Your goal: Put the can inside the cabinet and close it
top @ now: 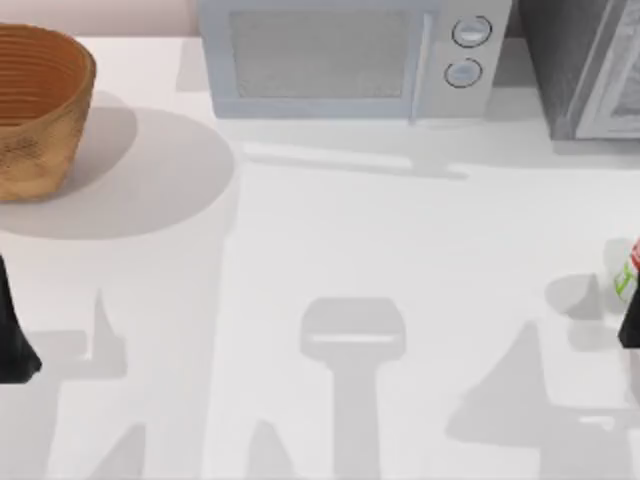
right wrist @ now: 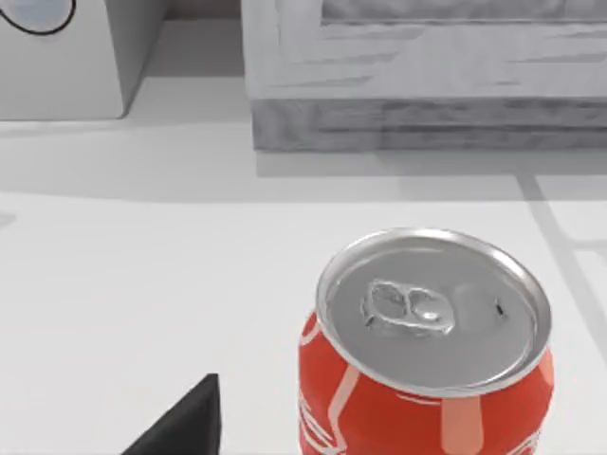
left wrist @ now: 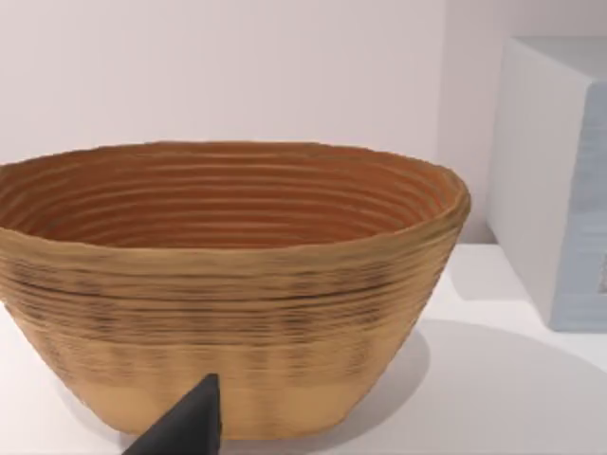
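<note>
The can stands upright at the table's right edge; in the right wrist view the can shows a red side and a silver top with a pull tab. My right gripper is right beside it on the near side; whether it holds the can is unclear. The cabinet, grey with a dark speckled side and a lighter framed front, stands at the back right, and the cabinet lies beyond the can. My left gripper is parked at the left edge, facing the basket.
A woven brown basket stands at the back left, and the basket looms close in the left wrist view. A light blue-grey microwave with two round knobs stands at the back centre. The white tabletop stretches between the arms.
</note>
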